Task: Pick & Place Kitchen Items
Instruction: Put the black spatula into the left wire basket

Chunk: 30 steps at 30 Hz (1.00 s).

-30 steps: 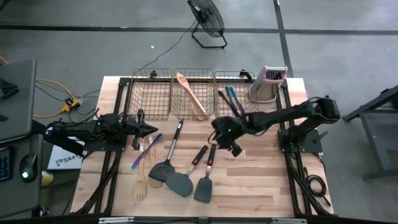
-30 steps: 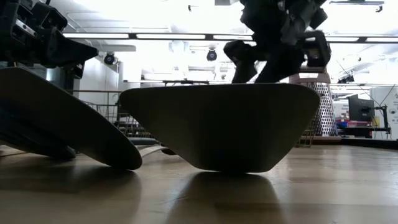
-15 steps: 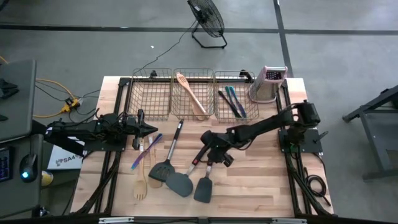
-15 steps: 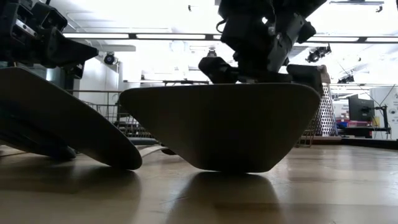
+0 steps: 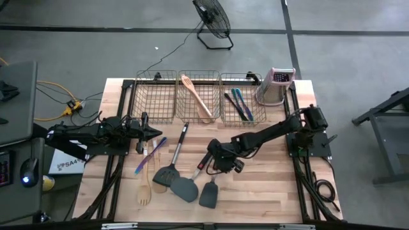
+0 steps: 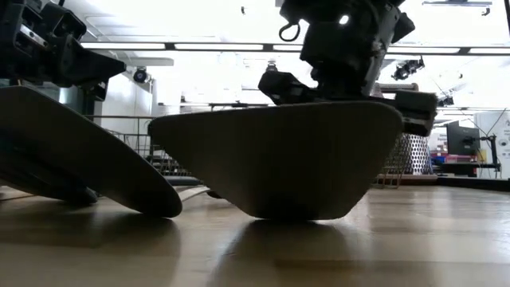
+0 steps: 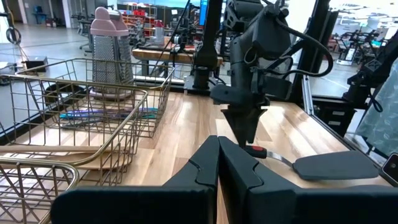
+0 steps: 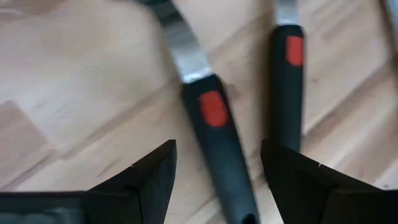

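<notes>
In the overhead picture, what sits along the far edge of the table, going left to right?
Empty wire basket → basket with the wooden spoon → basket with the slim blue and dark utensils → metal box grater.

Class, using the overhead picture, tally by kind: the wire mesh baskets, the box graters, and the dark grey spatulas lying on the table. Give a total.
Wire mesh baskets: 3
Box grater: 1
Dark grey spatulas: 3
Total: 7
</notes>
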Tool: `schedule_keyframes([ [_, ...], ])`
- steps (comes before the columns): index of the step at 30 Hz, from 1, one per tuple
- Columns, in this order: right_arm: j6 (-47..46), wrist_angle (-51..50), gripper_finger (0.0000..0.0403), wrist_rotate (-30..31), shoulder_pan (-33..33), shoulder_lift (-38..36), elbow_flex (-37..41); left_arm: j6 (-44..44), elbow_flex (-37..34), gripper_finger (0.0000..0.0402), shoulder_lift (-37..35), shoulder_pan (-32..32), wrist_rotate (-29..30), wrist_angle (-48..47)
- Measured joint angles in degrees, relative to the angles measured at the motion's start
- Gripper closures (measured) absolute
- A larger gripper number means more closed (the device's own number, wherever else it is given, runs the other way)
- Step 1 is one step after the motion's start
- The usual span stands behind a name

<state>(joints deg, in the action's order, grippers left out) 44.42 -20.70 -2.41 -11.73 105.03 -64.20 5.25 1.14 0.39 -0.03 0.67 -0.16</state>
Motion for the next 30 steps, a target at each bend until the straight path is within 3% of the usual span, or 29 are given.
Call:
schedule_keyframes([
  [13,-0.1,1.5,0.0176,-1.0,0.2,4.5,-1.2,0.0,0.0,0.0398,0.0,0.0,0.0,0.0],
  [19,-5.4,1.3,0.0182,-5.6,0.8,6.5,-2.4,0.0,0.0,0.0398,0.0,0.0,0.0,0.0],
  [30,-17.4,-2.0,0.0285,-6.9,1.2,6.6,-2.5,0.0,0.0,0.0398,0.0,0.0,0.0,0.0],
])
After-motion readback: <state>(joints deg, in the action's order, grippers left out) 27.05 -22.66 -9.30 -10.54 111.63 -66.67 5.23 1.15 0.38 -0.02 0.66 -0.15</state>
